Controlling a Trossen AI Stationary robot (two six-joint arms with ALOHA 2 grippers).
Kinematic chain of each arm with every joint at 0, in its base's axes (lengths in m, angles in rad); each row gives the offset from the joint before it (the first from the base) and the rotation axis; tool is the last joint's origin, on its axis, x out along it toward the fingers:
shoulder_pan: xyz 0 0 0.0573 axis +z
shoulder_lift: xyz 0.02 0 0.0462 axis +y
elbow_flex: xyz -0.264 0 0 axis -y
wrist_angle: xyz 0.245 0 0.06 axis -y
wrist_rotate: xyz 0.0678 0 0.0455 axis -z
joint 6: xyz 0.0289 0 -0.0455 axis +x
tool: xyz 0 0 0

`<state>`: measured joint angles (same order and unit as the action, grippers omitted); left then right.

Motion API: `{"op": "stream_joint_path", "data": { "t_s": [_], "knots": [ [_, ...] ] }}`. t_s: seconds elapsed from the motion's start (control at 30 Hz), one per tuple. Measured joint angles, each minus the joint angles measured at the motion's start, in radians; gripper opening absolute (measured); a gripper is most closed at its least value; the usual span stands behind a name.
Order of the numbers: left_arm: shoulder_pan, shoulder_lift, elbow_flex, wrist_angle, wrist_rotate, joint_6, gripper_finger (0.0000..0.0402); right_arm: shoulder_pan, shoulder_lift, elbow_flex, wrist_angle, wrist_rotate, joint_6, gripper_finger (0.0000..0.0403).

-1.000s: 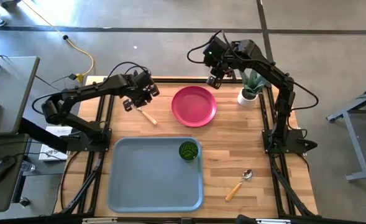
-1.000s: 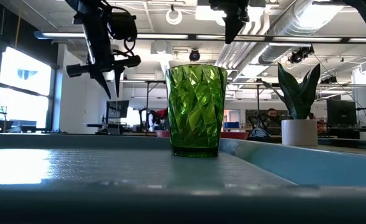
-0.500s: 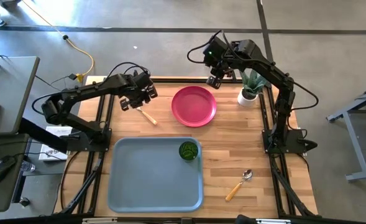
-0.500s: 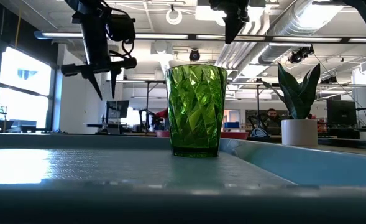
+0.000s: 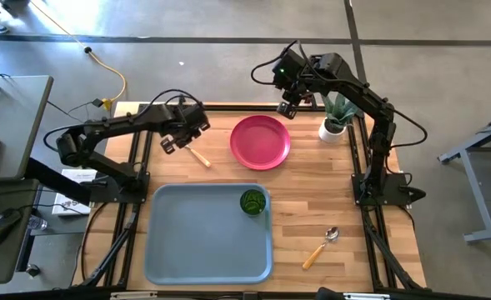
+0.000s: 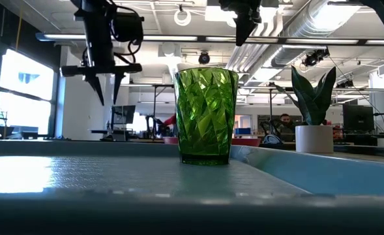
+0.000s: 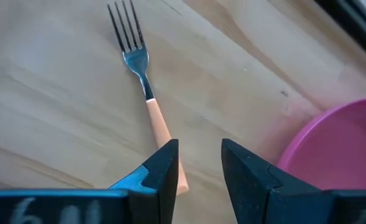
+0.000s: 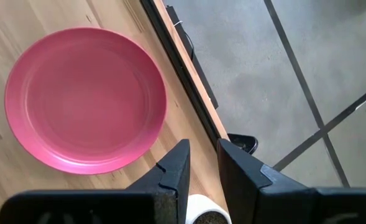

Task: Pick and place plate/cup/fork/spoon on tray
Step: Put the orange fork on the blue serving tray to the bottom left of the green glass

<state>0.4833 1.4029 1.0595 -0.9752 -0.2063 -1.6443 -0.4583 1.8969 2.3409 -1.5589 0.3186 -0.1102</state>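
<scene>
Overhead, arms: both raised above the table's far half.
Left gripper (image 5: 176,138): hovering over the fork (image 7: 144,88), just left of the plate (image 5: 260,141); fingers (image 7: 166,163) parted a little, holding nothing.
Right gripper (image 5: 286,107): above the plate's far rim; fingers (image 8: 178,167) slightly apart, empty.
Fork: flat on the wood, left of the plate.
Plate: bare, on the table.
Tray (image 5: 195,242): nearer than the plate, holding only the cup (image 5: 253,202), upright in its far right corner.
Spoon (image 5: 321,247): on the table, right of the tray.
</scene>
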Motion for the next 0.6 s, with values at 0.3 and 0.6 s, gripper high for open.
{"op": "stream_joint_path", "data": {
  "t_s": [0.3,0.6],
  "knots": [
    [-0.036,0.000,0.000,-0.001,-0.009,-0.152,0.0108,0.000,0.000,0.000,0.000,0.000,-0.002,0.0074],
    [-0.079,0.055,0.000,-0.052,0.054,-0.223,0.0108,0.000,0.000,0.000,0.000,0.000,-0.002,0.0074]
  ]
}}
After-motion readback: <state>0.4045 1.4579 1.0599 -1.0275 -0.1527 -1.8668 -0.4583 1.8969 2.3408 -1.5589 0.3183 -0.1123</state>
